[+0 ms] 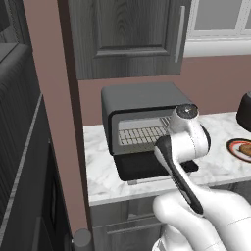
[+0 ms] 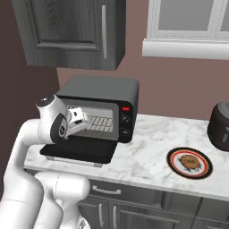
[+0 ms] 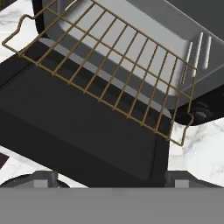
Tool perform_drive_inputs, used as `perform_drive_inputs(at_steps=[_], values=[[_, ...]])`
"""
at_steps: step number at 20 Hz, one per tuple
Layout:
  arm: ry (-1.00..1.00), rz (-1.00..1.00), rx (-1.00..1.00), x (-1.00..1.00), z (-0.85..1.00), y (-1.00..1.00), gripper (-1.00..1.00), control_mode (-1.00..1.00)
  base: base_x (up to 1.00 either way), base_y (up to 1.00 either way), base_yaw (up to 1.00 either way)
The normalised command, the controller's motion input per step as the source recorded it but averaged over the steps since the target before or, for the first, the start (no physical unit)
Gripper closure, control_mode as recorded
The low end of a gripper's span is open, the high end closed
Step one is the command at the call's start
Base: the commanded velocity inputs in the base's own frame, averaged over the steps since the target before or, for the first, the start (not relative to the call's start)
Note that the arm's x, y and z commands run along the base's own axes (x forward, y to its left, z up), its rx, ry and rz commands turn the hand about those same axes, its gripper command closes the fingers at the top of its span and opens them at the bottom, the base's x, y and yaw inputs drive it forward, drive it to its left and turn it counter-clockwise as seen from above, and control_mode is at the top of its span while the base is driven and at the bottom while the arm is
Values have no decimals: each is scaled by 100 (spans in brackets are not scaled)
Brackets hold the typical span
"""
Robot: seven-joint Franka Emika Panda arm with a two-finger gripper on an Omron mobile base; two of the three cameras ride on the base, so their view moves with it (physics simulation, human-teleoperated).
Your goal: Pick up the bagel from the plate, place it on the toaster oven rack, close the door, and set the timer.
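Observation:
The bagel (image 2: pixel 189 161) lies on the orange-rimmed plate (image 2: pixel 204 170) on the marble counter, well right of the toaster oven (image 2: pixel 103 91). The plate (image 1: pixel 234 145) and the bagel (image 1: pixel 246 149) also peek in at the right edge of the left base view. The oven's black door (image 2: pixel 76 151) hangs open and flat. The wire rack (image 3: pixel 109 65) sits in the cavity, with its front edge over the door (image 3: pixel 87 131). My gripper (image 2: pixel 87 121) is right in front of the oven mouth, above the door. It is open (image 3: pixel 111 180), its tips far apart with nothing between them.
Two knobs (image 2: pixel 124 125) sit on the oven's right panel. A dark round appliance (image 2: pixel 220 125) stands at the far right of the counter. A grey wall cabinet (image 2: pixel 71 31) hangs over the oven. A brown wall column (image 1: pixel 54 98) rises to the oven's left.

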Motion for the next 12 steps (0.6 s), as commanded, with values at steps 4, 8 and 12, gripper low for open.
perform_drive_inputs(at_steps=[4,8,12], values=[[-4,-3,1,-6,20,-80,-100,-100,0,0,0],[0,-7,0,0,7,-94,-100,-100,0,0,0],[0,-8,0,0,3,-95,-100,-100,0,0,0]])
